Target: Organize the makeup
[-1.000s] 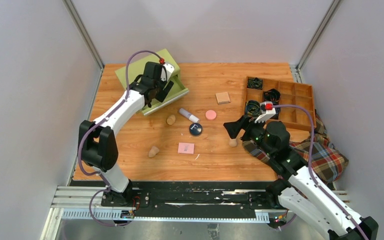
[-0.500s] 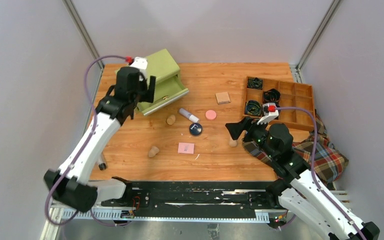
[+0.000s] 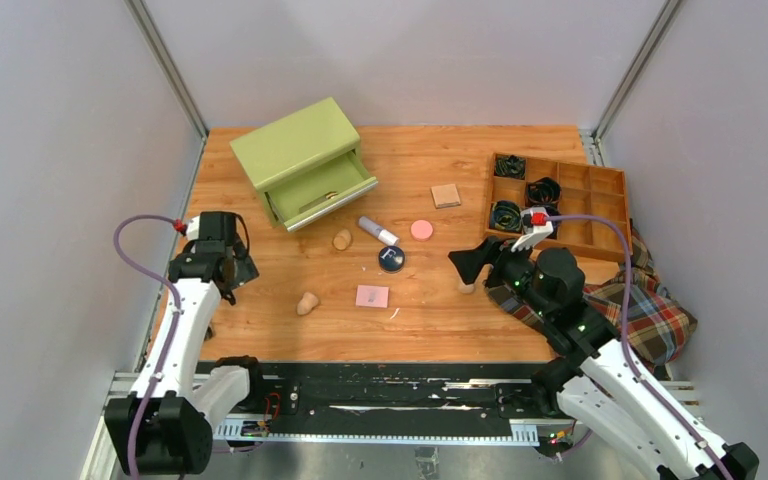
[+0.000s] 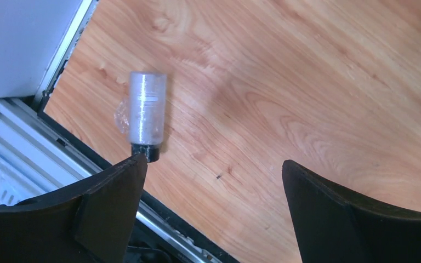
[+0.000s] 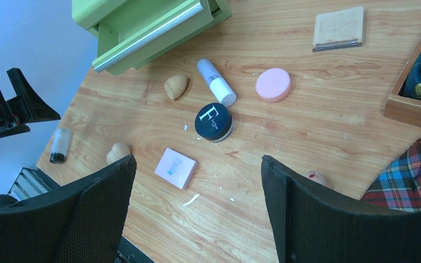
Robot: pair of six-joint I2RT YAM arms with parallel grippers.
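The left gripper (image 4: 214, 170), spread wide and empty, hovers just beside the one clear bottle (image 4: 147, 115) lying at the counter's (image 3: 410, 320) near-left corner. The step looks like picking it up, which calls for centring over it, lowering and closing across its body. The right gripper (image 5: 197, 164), also wide and empty, hangs above the middle. Loose there are three sponges (image 5: 175, 86), one tube (image 5: 216, 82), one disc (image 5: 273, 84), one compact (image 5: 213, 121), one pad (image 5: 175, 167) and one tan square (image 5: 338, 27). The far-left drawer (image 3: 322, 190) stands open.

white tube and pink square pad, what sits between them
The navy round compact lies between them, clearest in the right wrist view and also visible from the top camera.
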